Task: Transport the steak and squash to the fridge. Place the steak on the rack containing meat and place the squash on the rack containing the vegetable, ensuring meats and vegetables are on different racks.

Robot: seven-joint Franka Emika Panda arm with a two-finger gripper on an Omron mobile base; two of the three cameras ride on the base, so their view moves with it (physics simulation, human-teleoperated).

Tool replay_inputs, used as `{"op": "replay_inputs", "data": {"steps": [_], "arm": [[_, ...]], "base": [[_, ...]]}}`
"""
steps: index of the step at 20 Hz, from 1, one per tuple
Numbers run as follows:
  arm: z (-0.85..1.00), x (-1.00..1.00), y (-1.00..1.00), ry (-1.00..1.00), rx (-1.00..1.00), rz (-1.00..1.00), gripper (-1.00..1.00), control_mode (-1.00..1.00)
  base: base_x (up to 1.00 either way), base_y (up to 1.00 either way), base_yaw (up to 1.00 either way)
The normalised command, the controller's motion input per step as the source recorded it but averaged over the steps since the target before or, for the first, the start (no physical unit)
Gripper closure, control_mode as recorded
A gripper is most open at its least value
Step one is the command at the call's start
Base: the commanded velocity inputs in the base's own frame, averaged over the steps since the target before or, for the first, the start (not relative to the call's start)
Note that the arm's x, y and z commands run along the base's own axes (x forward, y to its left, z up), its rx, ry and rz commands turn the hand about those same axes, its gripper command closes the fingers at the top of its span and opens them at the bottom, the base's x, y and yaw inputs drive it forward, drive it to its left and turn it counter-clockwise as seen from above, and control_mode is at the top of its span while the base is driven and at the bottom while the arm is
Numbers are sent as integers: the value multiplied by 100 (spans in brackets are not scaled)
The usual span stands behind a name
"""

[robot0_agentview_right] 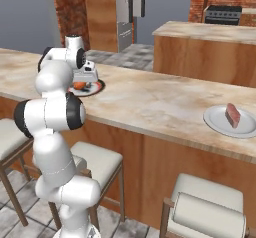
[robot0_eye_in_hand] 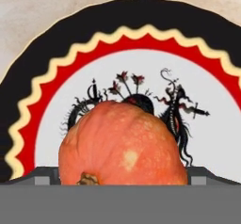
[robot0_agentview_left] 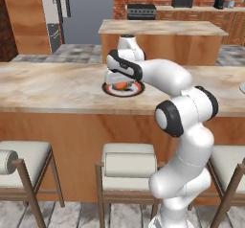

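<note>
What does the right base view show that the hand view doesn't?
Right base view: the steak on a white plate further along the counter, plus the stools and the fridge behind. Hand view: the patterned plate's black rim, red zigzag ring and dark drawing, and the squash's stem. Both: the orange squash on that plate, with the open gripper over it.

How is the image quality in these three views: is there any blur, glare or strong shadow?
Left base view: soft, slightly blurred render, even light, no glare on the counter. Right base view: equally soft; the steak on its white plate casts hardly any shadow. Hand view: the squash is very close and a little fuzzy; the patterned plate shows no glare.
</note>
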Motion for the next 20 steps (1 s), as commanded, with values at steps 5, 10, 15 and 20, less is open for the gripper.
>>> {"op": "replay_inputs", "data": {"steps": [5,10,15,20], "arm": [[-22,0,11,1,0,0,100,-100],[-12,-15,23,0,0,0,100,-100],[10,-64,11,-6,0,0,100,-100],[35,-100,-4,-3,3,-1,100,-100]], "base": [[0,0,0],[0,0,0],[0,0,0],[0,0,0]]}}
